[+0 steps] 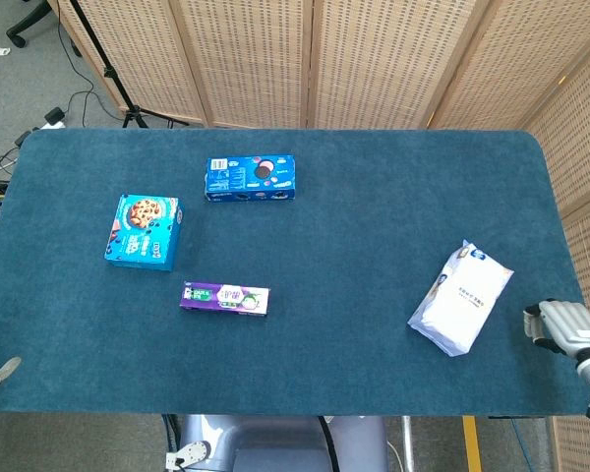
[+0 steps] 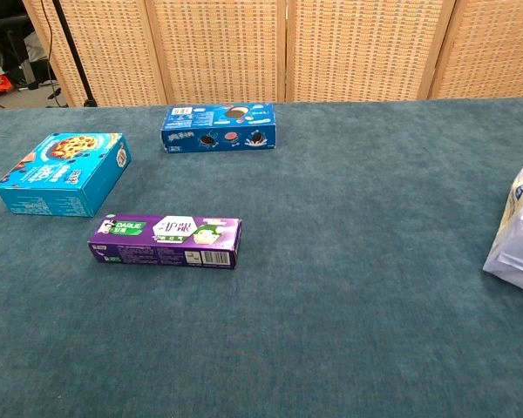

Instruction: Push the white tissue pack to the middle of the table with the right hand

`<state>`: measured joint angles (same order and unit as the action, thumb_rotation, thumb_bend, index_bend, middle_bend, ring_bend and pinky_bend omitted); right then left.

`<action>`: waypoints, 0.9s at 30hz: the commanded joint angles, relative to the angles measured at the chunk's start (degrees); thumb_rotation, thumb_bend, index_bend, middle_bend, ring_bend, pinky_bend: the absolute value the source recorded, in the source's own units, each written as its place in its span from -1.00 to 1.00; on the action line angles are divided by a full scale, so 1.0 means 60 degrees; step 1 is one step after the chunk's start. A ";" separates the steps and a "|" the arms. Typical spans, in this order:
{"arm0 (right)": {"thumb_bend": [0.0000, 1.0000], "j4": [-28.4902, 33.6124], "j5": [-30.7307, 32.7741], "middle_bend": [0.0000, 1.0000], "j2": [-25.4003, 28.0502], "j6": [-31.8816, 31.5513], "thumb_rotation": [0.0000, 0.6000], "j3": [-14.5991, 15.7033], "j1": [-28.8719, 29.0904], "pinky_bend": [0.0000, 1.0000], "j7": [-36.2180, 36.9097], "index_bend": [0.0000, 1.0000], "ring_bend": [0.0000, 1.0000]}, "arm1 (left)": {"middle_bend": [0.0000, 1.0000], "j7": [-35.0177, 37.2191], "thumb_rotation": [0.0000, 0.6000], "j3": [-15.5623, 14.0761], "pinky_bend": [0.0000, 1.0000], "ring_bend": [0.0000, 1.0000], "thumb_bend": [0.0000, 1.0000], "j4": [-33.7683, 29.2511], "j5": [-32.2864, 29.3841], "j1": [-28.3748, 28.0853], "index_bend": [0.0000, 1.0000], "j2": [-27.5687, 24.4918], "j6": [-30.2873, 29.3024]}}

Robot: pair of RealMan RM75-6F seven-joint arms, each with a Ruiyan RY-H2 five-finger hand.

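Observation:
The white tissue pack (image 1: 460, 298) lies slanted on the blue table near its right side; the chest view catches only its left part (image 2: 516, 235) at the frame's right edge. My right hand (image 1: 560, 328) hovers at the table's right edge, just right of the pack and a small gap apart from it. Its fingers are curled in, side by side, holding nothing. Of my left hand only a stretched-out fingertip (image 1: 4, 370) shows at the table's front left edge, far from the pack. Neither hand appears in the chest view.
A purple toothpaste box (image 1: 225, 297) lies left of centre. A cyan cookie box (image 1: 143, 231) sits further left, and a blue biscuit box (image 1: 251, 178) lies behind them. Wicker screens (image 1: 315, 59) stand behind the table (image 1: 374, 226).

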<state>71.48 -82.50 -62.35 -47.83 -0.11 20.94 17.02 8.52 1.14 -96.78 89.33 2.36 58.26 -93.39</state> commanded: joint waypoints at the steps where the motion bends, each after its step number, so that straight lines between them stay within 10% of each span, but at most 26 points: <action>1: 0.59 0.0329 0.0182 0.05 -0.0254 0.0164 1.00 -0.0174 0.0311 -0.21 -0.0451 0.25 -0.32 | -1.00 0.0019 1.00 -0.0005 -1.00 -1.00 -1.00 0.0007 -0.0005 -0.0012 -1.00 -0.0013 0.0033; 27: 0.52 0.2041 0.3388 0.05 -0.1046 0.2056 1.00 -0.1300 0.2390 -0.21 -0.2945 0.25 -0.32 | -1.00 0.0541 1.00 0.0040 -1.00 -1.00 -1.00 0.0019 -0.0150 -0.0037 -1.00 -0.0186 0.0135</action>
<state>82.85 -64.97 -67.46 -36.64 -7.05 33.71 1.10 11.77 1.37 -96.66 88.44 2.15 57.15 -92.59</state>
